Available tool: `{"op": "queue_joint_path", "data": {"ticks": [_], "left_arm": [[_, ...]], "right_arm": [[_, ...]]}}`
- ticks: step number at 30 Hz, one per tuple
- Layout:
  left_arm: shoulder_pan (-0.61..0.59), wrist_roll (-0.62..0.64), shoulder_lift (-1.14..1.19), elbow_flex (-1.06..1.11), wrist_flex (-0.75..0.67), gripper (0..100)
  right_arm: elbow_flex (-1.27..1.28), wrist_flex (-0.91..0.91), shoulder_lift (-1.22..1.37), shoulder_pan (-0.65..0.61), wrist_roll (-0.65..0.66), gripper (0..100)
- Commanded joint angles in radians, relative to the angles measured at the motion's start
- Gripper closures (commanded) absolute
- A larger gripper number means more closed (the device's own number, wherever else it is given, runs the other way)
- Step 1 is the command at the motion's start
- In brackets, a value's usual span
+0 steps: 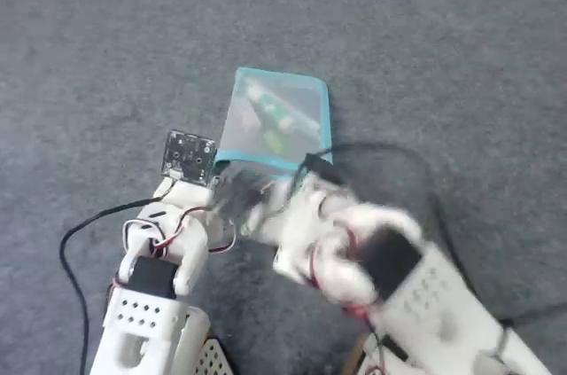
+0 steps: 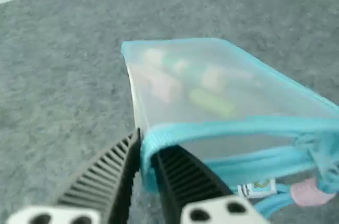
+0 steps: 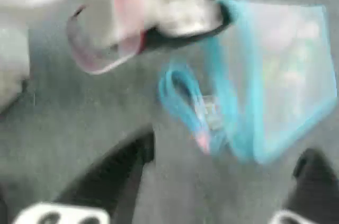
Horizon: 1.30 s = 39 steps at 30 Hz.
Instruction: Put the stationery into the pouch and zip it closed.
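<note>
A translucent pouch with a teal border lies on the grey cloth, with green and pale stationery showing through it. My left gripper is shut on the teal zip edge at the pouch's near left corner. A teal strap and a pink tag hang off the zip edge of the pouch. My right gripper stands open just in front of that edge, near the strap, and is blurred in the high view.
Grey cloth covers the whole table, with free room to the left, right and behind the pouch. A black cable loops beside the left arm. The two arms stand close together in front of the pouch.
</note>
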Motion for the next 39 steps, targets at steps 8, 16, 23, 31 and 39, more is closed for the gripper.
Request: {"op": "queue_joint_path", "data": {"ticks": [8,16,23,31,39], "left_arm": [[0.0,-0.003,-0.008,-0.022,-0.015,99],[0.0,-0.003,-0.008,-0.022,-0.015,99],[0.0,-0.003,-0.008,-0.022,-0.017,99],[0.0,-0.003,-0.008,-0.022,-0.017,99],[0.0,-0.003,-0.009,-0.022,-0.017,99]], "right_arm": [[0.147,-0.062,-0.196,0.22,0.017,51.9],[0.364,-0.32,-0.193,0.38,0.018,51.9],[0.466,-0.407,-0.119,0.398,0.129,51.9],[0.336,-0.516,0.205,0.403,0.107,51.9],[0.23,-0.576,0.361,0.404,0.11,51.9]]}}
